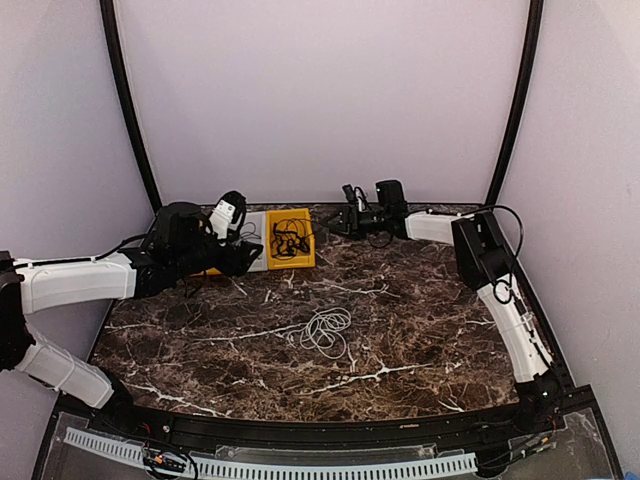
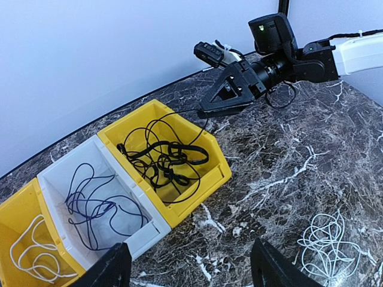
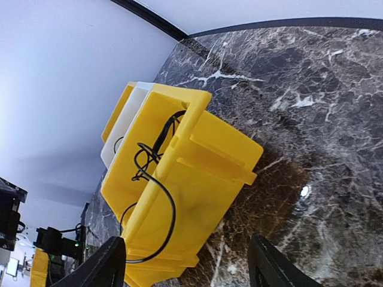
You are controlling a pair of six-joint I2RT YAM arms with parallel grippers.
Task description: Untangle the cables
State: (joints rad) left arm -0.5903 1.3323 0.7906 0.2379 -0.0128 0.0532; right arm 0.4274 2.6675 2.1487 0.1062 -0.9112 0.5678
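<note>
Bins: three. Centre yellow bin, white bin, lower-left yellow bin.
Cables: four. Black cable, dark cable, lower-left white cable, lower-right white cable.
Arms: two. Left arm, right arm.

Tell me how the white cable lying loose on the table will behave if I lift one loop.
Probably floppy: the white cable lies in loose, uneven loops on the marble table, so a lifted loop would likely trail the rest. It looks thin, so likely light. Pushing would probably bunch it rather than slide it whole.
</note>
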